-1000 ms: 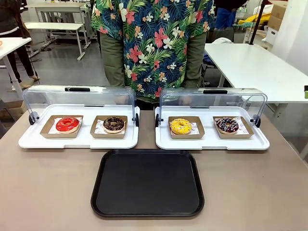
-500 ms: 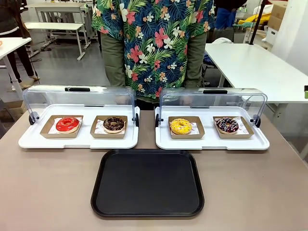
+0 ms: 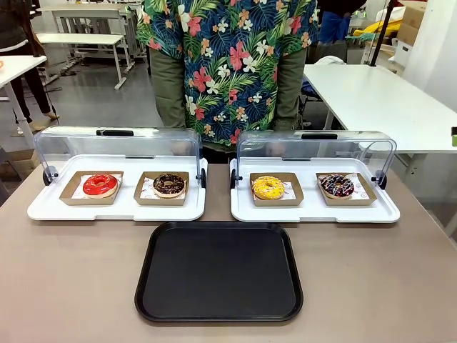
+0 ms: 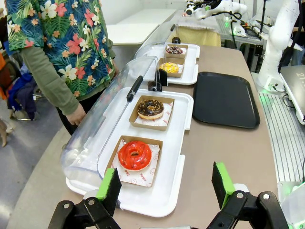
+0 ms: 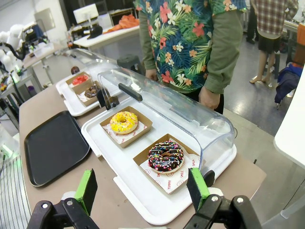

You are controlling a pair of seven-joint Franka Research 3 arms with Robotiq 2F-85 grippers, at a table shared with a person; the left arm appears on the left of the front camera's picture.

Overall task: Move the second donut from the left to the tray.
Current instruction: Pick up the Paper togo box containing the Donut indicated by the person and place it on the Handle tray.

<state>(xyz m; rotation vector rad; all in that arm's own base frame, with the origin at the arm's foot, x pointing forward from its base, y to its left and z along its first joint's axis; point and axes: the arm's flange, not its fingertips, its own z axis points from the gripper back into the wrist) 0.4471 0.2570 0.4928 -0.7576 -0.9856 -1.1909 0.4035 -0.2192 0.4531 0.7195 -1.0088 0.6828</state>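
Now the left jaws are hanging wide apart, the second donut from the left (image 3: 169,184) is sitting in its holder (image 3: 143,199) on the white display tray (image 3: 114,213), just behind the black tray (image 3: 218,275), and the right jaws are gaping wide.

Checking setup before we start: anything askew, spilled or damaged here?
Nothing stands out. Each donut, including the second donut from the left, sits whole on the white display trays, and the tray lies flat.
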